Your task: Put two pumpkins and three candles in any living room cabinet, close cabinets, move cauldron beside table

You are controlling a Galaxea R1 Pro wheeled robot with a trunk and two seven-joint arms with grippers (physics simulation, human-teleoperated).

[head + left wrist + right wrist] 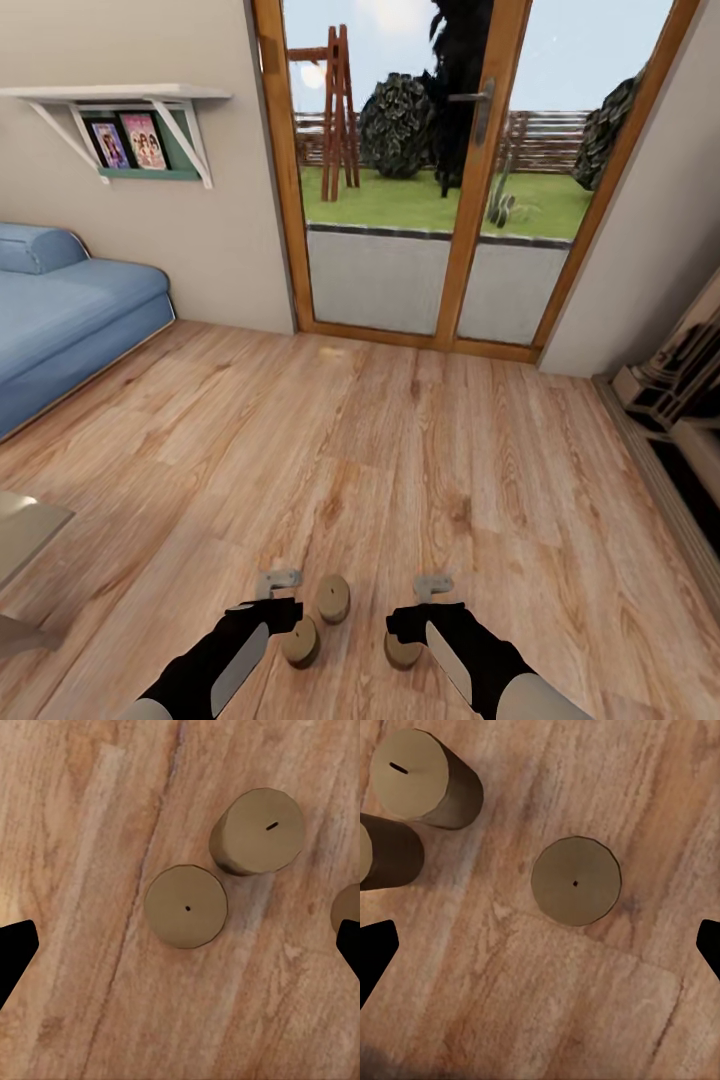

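Three stubby tan candles stand on the wooden floor just in front of me. My left gripper (283, 608) hangs open above one candle (300, 642), which sits centred between its fingertips (15, 952) in the left wrist view (186, 906). A second candle (333, 598) (259, 831) stands close beside it. My right gripper (416, 614) is open over the third candle (403, 651) (576, 881), with its fingertips (375, 956) wide apart. Neither gripper touches a candle. The pumpkins, cabinet and cauldron are out of view.
A blue sofa (70, 320) lies at the left under a wall shelf (120, 95). A glass door (440, 170) to the garden closes the far side. The grey fireplace (680, 390) stands at the right, and a pale table corner (22, 530) juts in at the near left.
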